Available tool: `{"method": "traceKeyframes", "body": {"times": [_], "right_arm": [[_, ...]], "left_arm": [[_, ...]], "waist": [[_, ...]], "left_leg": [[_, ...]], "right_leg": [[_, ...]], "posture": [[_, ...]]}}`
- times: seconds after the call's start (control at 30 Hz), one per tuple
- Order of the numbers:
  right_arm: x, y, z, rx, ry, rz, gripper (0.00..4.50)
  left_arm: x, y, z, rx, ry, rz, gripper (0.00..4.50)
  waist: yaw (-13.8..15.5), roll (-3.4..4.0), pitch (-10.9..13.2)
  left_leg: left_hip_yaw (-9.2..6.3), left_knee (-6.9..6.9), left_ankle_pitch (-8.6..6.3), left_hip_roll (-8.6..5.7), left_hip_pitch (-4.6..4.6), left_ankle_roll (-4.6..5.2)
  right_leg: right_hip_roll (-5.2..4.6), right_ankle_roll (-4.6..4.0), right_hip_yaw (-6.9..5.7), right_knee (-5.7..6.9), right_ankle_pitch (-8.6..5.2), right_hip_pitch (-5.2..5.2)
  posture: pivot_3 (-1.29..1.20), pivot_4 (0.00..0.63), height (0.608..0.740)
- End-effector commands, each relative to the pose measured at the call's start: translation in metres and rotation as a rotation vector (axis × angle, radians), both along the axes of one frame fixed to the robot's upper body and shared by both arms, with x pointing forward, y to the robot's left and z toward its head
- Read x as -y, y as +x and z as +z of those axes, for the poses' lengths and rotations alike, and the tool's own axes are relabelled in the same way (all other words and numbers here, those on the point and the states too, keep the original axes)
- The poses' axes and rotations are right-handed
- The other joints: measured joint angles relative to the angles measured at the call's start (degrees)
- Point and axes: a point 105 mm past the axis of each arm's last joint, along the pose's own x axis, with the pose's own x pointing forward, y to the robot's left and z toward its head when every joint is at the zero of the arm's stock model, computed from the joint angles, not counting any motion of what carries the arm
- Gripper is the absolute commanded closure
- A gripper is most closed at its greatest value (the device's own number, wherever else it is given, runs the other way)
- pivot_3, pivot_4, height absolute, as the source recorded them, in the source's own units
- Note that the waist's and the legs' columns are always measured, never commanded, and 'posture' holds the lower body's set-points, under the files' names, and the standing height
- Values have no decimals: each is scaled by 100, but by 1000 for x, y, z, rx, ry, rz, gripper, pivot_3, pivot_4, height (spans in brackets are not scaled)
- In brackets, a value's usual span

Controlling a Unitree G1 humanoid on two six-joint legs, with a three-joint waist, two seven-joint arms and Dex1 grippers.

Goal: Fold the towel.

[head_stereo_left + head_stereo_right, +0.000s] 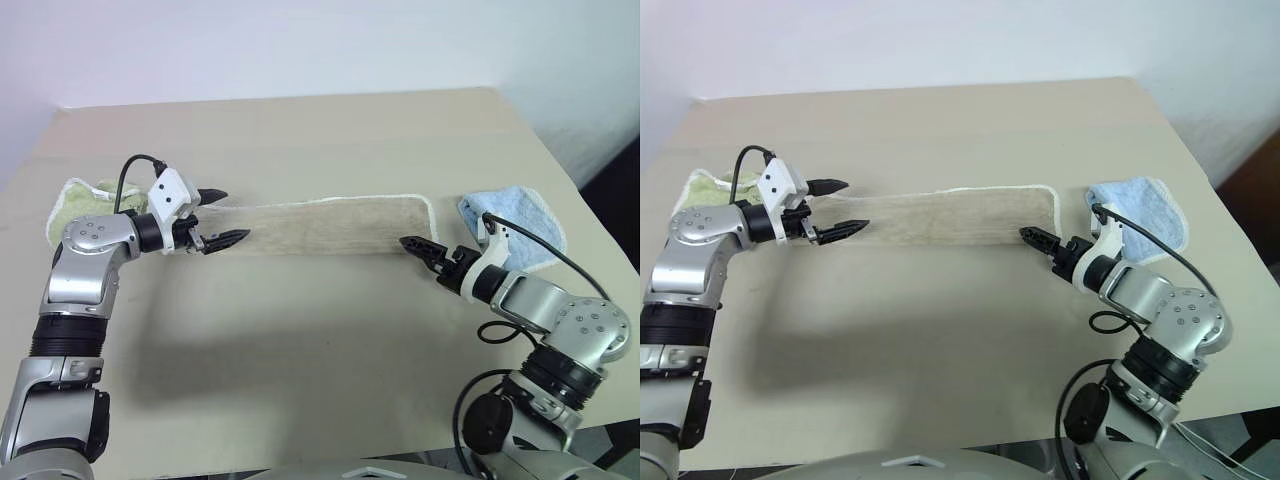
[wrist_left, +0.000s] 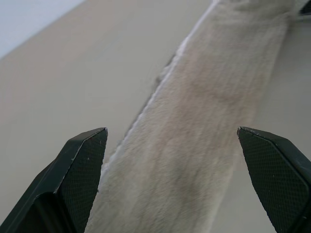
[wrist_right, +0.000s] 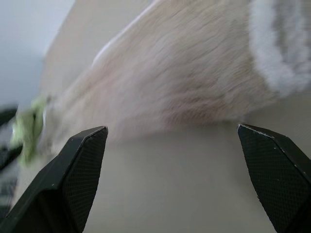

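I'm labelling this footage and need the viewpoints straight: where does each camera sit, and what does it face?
Left eye: on the head, looking down over the table at the beige towel; both arms show.
Right eye: beside it, same scene; green towel, blue towel.
Left wrist: along the open left tool, down the towel's length.
Right wrist: along the open right tool, at the towel's end.
Both wrist views share the beige towel.

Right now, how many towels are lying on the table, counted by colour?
Beige towel: 1, a long folded strip across the middle of the table.
Green towel: 1, behind the left gripper.
Blue towel: 1, behind the right gripper.
Total: 3 towels.
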Motion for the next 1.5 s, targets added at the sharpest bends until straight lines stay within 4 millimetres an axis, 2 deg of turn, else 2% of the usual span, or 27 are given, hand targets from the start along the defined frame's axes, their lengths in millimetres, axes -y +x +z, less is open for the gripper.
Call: {"method": "traceKeyframes", "body": {"times": [0.03,0.47,0.6,0.7,0.87,0.93,0.97,1.1,1.17,1.3,1.37,1.43,1.5], "right_arm": [[1,8,5,-19,44,-62,18],[-3,29,-3,-140,122,-178,18],[4,31,-4,-144,122,-238,939],[12,31,-2,-139,119,-273,1872],[24,31,4,-114,117,-317,3671],[27,30,5,-106,112,-325,4310],[32,30,8,-95,106,-337,4452],[54,25,23,-41,70,-371,4452],[69,24,38,12,31,-374,4452],[81,24,64,100,-55,-344,4452],[75,22,77,154,-162,-271,4452],[53,20,90,244,-376,-121,4452],[27,19,94,315,-493,21,4452]], "left_arm": [[3,-4,11,37,-4,-19,12],[6,-7,13,39,-16,-20,12],[7,-9,13,40,-20,-22,0],[7,-9,13,45,-22,-21,0],[9,-8,11,42,-32,-23,0],[10,-8,11,40,-35,-23,0],[10,-8,11,40,-37,-23,0],[9,-8,10,41,-38,-21,0],[9,-8,10,41,-38,-19,0],[9,-7,9,43,-36,-18,0],[10,-7,9,42,-37,-18,0],[11,-6,9,43,-37,-22,0],[13,-6,8,44,-38,-27,0]], "waist": [[-4,2,0],[-42,3,-1],[-43,4,-1],[-38,5,0],[-22,7,1],[-24,7,1],[-25,7,1],[-4,11,3],[2,12,4],[-16,11,4],[-33,20,9],[-29,20,10],[-39,19,10]], "left_leg": [[0,0,0,0,0,0],[3,0,1,1,20,2],[3,1,1,1,25,2],[3,0,1,2,23,2],[3,-2,1,1,17,3],[3,-4,1,1,16,4],[3,-5,1,1,16,4],[3,-6,1,1,15,4],[3,-5,0,0,14,6],[3,-6,-1,0,12,9],[3,-6,-1,1,12,9],[6,-6,-1,3,13,9],[4,-6,-2,4,12,10]], "right_leg": [[1,0,0,1,0,-1],[10,1,-2,1,-1,19],[11,1,-3,2,-1,23],[11,2,-3,2,-1,21],[11,2,-4,-1,-2,19],[11,2,-4,-1,-2,19],[11,2,-5,-3,-2,19],[11,3,-5,-6,-3,19],[9,3,-5,-8,-3,20],[8,7,-6,-11,-6,19],[9,9,-6,-10,-7,18],[9,11,-6,-9,-8,18],[9,22,-8,-8,-17,18]], "posture": [[0,150,728],[0,150,728],[0,150,728],[0,150,728],[0,150,728],[0,150,728],[0,150,728],[0,150,728],[0,150,728],[0,150,728],[0,150,728],[0,150,728],[0,150,728]]}}
